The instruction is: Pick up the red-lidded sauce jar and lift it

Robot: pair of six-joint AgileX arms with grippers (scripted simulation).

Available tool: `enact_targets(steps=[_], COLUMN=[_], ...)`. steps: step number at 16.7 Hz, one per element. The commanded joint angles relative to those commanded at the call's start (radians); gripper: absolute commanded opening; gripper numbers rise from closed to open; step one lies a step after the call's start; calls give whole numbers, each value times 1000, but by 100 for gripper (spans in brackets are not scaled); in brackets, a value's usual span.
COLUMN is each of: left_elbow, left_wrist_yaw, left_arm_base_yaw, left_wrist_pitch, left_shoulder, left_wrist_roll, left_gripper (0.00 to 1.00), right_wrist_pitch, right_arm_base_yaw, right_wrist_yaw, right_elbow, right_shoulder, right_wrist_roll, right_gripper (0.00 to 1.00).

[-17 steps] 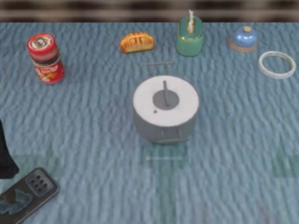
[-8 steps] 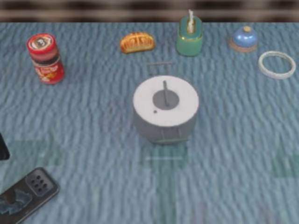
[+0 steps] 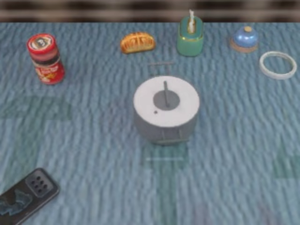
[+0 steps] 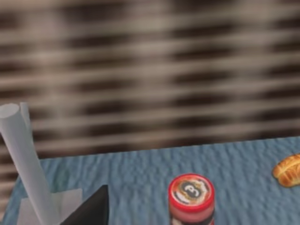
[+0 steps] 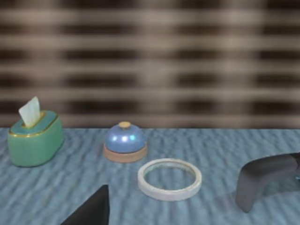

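**Jar untouched at 10 o'clock; no gripper over the table**

Red-lidded sauce jar point(image 3: 45, 58) stands upright at about 10 o'clock from the grey cylinder point(image 3: 166, 110) at table centre, well apart from it. Bread roll point(image 3: 137, 42) at 11 o'clock, green container point(image 3: 190, 36) at 1 o'clock, blue bell point(image 3: 244, 38) and white ring point(image 3: 278, 64) toward 2 o'clock. Dark remote point(image 3: 26, 196) at 8 o'clock. Neither arm appears from above; claw state of both: cannot tell. Left wrist view looks onto the jar lid point(image 4: 191, 193).
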Motion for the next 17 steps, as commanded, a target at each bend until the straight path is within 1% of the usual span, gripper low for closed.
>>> enact_targets(steps=[5,10,13,17], left_elbow=[565,1115,1396,1683], left_wrist_yaw=[20,26,25,21], left_arm_base_yaw=[-13,-18,-19,-19], left_wrist_pitch=[-182,-395,-544,-757], left_shoulder=[391,827,1106,1473], left_wrist_roll=[40,70,82,90], left_gripper=[100,100,100,100], right_wrist_pitch=[0,0,0,0], right_arm_base_yaw=[0,0,0,0], right_wrist_yaw=[0,0,0,0], right_elbow=[0,0,0,0], right_shoulder=[0,0,0,0], right_wrist_roll=[0,0,0,0], right_gripper=[100,100,100,100])
